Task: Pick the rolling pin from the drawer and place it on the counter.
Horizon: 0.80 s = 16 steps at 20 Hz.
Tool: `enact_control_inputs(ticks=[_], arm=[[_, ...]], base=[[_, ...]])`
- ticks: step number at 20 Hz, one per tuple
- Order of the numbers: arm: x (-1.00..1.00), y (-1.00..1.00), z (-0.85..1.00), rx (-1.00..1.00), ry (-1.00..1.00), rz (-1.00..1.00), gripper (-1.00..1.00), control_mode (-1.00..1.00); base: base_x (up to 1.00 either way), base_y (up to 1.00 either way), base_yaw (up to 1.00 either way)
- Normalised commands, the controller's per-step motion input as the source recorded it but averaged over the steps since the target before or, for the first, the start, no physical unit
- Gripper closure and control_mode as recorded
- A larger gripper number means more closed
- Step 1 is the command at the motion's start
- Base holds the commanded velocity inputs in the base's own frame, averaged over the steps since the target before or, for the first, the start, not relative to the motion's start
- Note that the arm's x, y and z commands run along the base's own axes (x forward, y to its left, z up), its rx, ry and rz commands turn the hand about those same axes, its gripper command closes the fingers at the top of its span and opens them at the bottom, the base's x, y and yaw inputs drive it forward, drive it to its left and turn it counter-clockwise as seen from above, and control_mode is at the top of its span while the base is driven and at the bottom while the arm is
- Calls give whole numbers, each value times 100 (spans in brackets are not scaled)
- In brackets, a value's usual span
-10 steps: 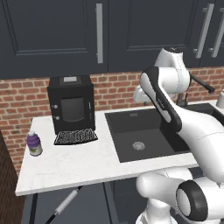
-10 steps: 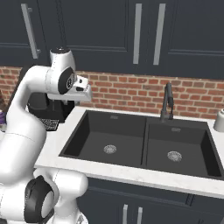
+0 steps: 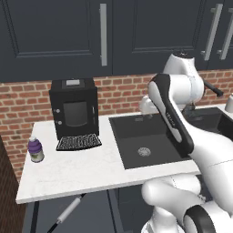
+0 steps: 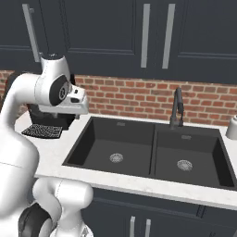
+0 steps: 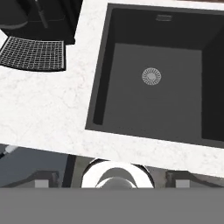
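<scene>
The rolling pin [image 3: 69, 211] lies slanted in the open drawer [image 3: 91, 214] below the counter's front edge. It is pale grey with a thin black handle, and one end of the rolling pin [image 5: 7, 150] peeks out at the lower left of the hand view. The white marbled counter [image 3: 77, 170] runs left of the black sink [image 3: 150, 141]. My gripper [image 5: 111, 180] hangs high over the counter's front edge and the sink's left basin. Its dark fingertips [image 5: 43, 179] stand wide apart, open and with nothing between them. In the right base view the gripper [image 4: 76, 107] sits beside the coffee machine.
A black coffee machine [image 3: 74, 109] with a grid drip tray [image 3: 78, 142] stands at the counter's back left. A small purple-labelled bottle [image 3: 35, 149] is near the left edge. A dark faucet [image 4: 176, 109] rises behind the double sink [image 4: 152, 152]. Upper cabinets hang above.
The hand has sunk slightly and drifted a little back toward my base. The jaws stay wide, and the rolling pin has not moved.
</scene>
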Motion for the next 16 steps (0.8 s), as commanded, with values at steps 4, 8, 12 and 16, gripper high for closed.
enact_control_inputs(ticks=[4, 8, 12, 16], arm=[[-100, 69, -26, -1, 1, 6, -100, -100], [-79, 87, -38, -1, 1, 7, -100, -100], [-25, 91, -28, 0, 6, 7, -100, -100], [0, 75, -21, 0, 9, 4, -100, -100]], base=[[0, 0, 0], [0, 0, 0], [0, 0, 0], [0, 0, 0]])
